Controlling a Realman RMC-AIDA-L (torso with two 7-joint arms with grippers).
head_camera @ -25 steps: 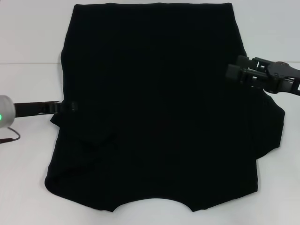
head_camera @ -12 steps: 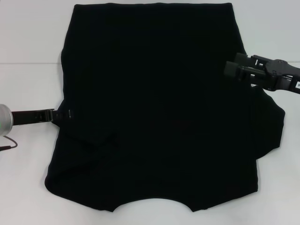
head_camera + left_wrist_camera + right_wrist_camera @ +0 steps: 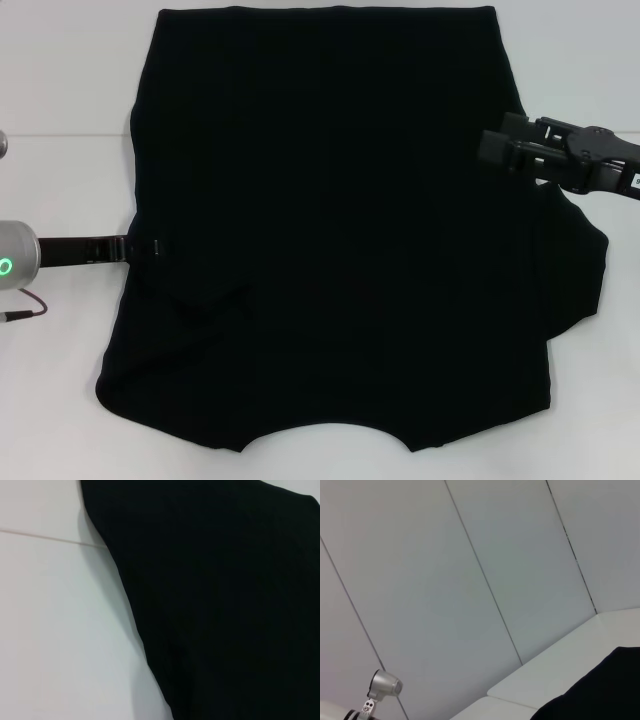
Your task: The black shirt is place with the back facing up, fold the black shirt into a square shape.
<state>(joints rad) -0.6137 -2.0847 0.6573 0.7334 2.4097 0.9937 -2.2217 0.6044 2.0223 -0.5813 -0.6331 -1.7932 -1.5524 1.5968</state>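
We see the black shirt [image 3: 340, 230] spread flat on the white table [image 3: 60, 80], filling most of the head view. Straight hem edge runs along the far side. Near edge curves inward in the middle. Shirt's left edge runs roughly straight down the table, with a small fold wrinkle near its lower left. On the right a sleeve bulges outward past the body edge.

Open room: bare table strip on the left of the shirt, wider bare strip at far right and far left corners. Near edge of the shirt almost reaches the frame bottom.

Left claw [image 3: 150, 247] comes in low and level from the left side, arm stretched horizontally across the bare table, tip right at the shirt's left edge about mid-height. Dark on dark there, so we cannot tell whether it is spread or closed, or whether it pinches cloth. Left wrist view shows only the shirt [image 3: 225, 605] edge slanting across the table [image 3: 50, 630].

Right claw [image 3: 492, 150] reaches in from the right, raised over the shirt's right edge near the sleeve. Its fingers are spread. Right wrist view points up at wall panels, with a shirt [image 3: 600, 695] corner and the table [image 3: 550, 675] low in view.
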